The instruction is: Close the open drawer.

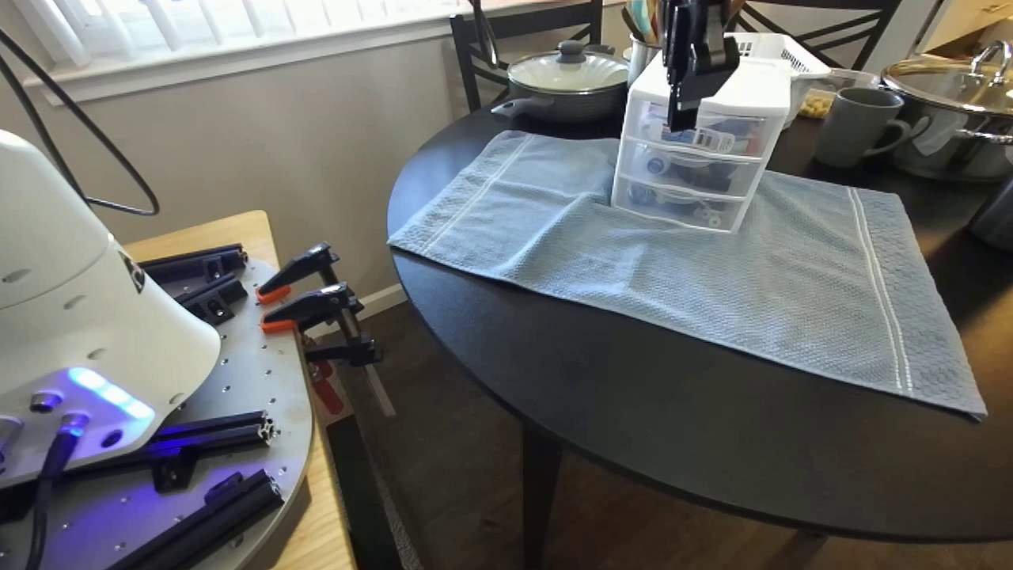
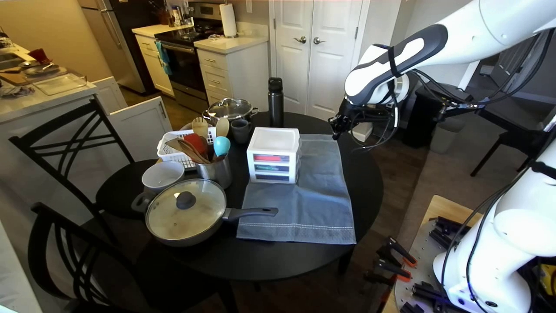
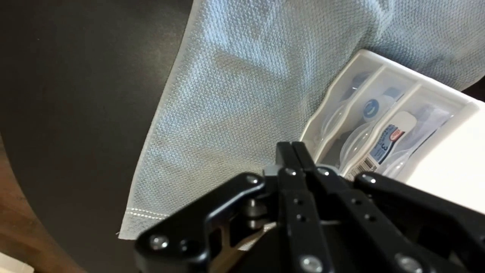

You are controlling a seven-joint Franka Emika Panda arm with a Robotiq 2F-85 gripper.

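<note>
Drawers (image 1: 687, 169), three of them, cloudy see-through plastic with wavy lips, stacked in a boxy white frame (image 1: 756, 89) in an exterior view. Whole thing's parked on a nubbly blue-gray towel (image 1: 688, 273) over a smooth, round black table (image 1: 633, 380). All three fronts look flush to me. The gripper (image 1: 682, 123) overlaps the top front from that angle.

In an exterior view the arm (image 2: 460, 39) holds the gripper out above the towel's edge, with a gap to the drawers.

Wrist view: fingertips (image 3: 283, 151) pressed together, drawers up and to the right of them, a barcoded label (image 3: 380, 149) showing through the plastic.
</note>
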